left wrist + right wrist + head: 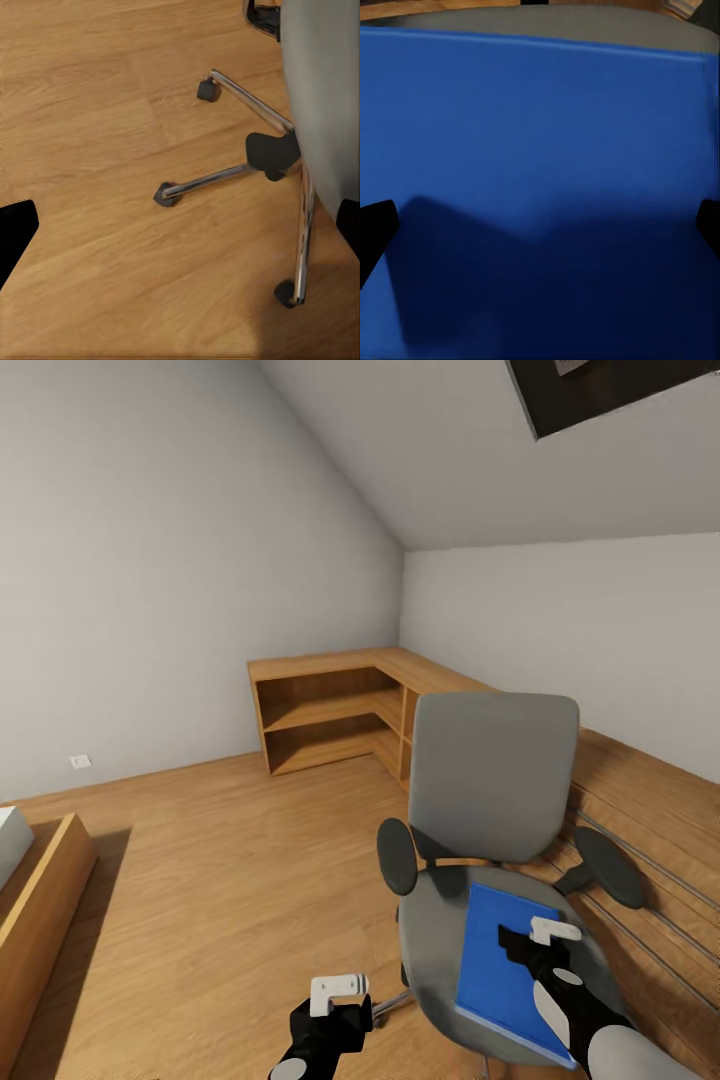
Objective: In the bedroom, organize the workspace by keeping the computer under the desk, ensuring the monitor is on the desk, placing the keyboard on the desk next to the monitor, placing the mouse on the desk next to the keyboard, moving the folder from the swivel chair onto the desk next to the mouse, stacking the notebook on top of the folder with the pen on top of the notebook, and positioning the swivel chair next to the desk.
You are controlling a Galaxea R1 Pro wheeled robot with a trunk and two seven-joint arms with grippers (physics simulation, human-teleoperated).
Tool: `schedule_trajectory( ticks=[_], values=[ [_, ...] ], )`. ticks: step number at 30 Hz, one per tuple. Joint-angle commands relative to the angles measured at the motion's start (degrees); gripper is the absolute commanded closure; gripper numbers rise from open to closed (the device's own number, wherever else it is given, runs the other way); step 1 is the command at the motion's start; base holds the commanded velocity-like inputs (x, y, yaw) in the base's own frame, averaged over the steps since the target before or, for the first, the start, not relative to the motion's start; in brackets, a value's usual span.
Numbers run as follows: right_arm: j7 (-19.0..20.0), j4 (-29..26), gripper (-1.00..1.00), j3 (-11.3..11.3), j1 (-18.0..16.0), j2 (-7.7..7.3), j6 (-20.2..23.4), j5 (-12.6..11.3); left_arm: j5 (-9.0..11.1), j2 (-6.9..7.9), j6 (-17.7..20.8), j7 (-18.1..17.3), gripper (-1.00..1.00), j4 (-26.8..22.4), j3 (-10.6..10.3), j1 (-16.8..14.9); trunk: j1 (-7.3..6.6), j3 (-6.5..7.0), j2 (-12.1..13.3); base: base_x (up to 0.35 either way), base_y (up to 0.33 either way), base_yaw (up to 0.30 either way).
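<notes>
1. The folder [505, 965] lies flat on the seat of the swivel chair [495, 790], still to be lifted to the desk.
2. The right gripper [530, 945] hangs over the blue cover with its fingers spread wide and nothing between them; how close it is to the cover I cannot quite judge.
3. The left gripper [335, 1015] is released too, idle above the floor [97, 150] beside the chair's castor legs [217, 176].
4. Risk: the folder is thin and flat, so the fingers may skid across it, or press down and roll the chair away.
5. A wooden corner shelf [330, 710] stands behind, well apart; nothing blocks the seat itself.
</notes>
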Motion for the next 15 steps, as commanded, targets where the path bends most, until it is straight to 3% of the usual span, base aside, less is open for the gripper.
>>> schedule_trajectory(
  ticks=[1,10,15],
  values=[
    [-0.1,2.9,-1.00,0.1,0.0,-0.01,-0.2,-0.6,0.5,0.03,-0.6,0.1,-1.00,-0.1,-0.2,-0.1,-0.01,-0.06,0.0,-0.082,0.000,0.000],
    [-0.1,2.9,-1.00,0.1,0.0,-0.01,-0.3,-0.6,0.5,0.04,-0.6,0.2,-1.00,-0.1,-0.2,-0.1,-0.01,-0.06,0.0,-0.037,0.000,0.000],
    [-0.1,2.9,-1.00,0.1,0.0,-0.01,-0.2,-0.6,0.5,0.04,-0.6,0.2,-1.00,-0.1,-0.3,-0.1,-0.01,-0.06,0.0,-0.232,0.000,0.000]
  ],
)
